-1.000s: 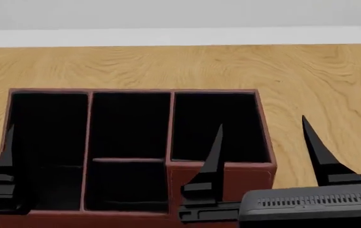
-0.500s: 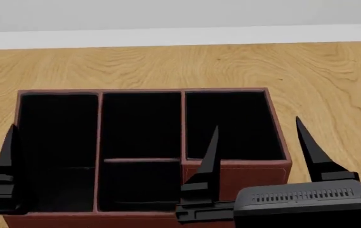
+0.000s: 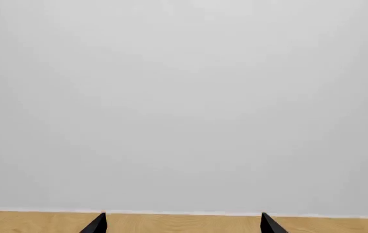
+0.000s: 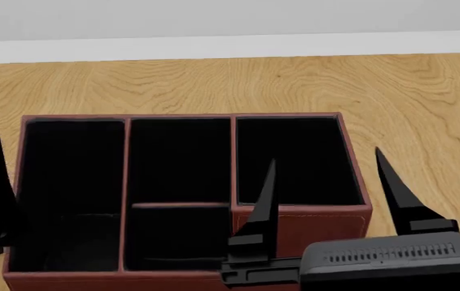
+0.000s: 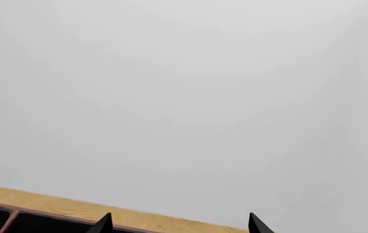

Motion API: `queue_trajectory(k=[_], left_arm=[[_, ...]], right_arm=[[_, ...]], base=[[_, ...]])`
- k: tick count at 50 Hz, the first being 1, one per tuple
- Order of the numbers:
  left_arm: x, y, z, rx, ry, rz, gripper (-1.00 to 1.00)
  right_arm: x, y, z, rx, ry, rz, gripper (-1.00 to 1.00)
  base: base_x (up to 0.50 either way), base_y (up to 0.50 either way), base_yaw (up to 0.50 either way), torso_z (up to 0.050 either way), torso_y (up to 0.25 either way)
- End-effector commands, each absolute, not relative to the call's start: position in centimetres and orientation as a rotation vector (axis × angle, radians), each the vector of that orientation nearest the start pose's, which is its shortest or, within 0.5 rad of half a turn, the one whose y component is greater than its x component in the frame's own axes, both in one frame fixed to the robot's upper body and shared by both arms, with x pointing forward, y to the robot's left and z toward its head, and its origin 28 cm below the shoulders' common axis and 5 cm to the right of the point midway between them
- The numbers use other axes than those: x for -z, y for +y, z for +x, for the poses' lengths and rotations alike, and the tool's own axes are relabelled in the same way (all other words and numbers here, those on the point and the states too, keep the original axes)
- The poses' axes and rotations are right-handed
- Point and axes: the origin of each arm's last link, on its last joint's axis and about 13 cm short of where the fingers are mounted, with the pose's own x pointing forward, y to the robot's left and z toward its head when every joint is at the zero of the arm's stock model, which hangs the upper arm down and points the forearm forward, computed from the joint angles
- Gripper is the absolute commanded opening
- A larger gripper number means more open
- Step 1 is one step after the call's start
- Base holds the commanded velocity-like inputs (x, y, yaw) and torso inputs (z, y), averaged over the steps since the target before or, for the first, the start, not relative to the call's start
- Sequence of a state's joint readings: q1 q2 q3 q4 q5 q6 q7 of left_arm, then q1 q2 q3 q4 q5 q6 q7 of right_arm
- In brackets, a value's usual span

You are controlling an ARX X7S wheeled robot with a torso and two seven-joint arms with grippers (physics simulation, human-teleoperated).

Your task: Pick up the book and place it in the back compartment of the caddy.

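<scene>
Both grippers hover with fingers spread and empty, the right gripper (image 4: 326, 194) over the caddy (image 4: 302, 221) near the desk (image 4: 213, 85) front edge, the left gripper (image 3: 182, 224) beside it, apparently searching; book partly visible at the left edge.

The caddy (image 4: 299, 221) is a low dark red box with black lining, sitting flat and square-on. Thin dividers form four cells; the back compartment (image 4: 177, 236), smallest, lies toward 6 o'clock. The book is partly visible at the left edge.

Light wood-grain tabletop (image 4: 213, 85); plain pale grey wall (image 4: 213, 18) behind
</scene>
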State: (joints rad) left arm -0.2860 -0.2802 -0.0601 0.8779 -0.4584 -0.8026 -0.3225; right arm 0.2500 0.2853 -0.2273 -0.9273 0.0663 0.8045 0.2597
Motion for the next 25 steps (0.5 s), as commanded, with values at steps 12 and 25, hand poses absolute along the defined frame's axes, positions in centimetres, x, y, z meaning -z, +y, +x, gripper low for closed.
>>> queue_trajectory(k=[12,25], left_arm=[[-27.7,27.0,23.1,-0.201,-0.299,0.151,1.00],[-35.0,30.8,28.3,-0.243,-0.098,0.259,1.00]], right_arm=[[-18.0,-9.5,19.3,-0.016,-0.355,-0.197,1.00],[-18.1,-9.6,19.2,-0.017,-0.362,-0.179,1.00]], base=[[0.08,0.00,0.00,0.000,0.000],[0.00,0.00,0.00,0.000,0.000]])
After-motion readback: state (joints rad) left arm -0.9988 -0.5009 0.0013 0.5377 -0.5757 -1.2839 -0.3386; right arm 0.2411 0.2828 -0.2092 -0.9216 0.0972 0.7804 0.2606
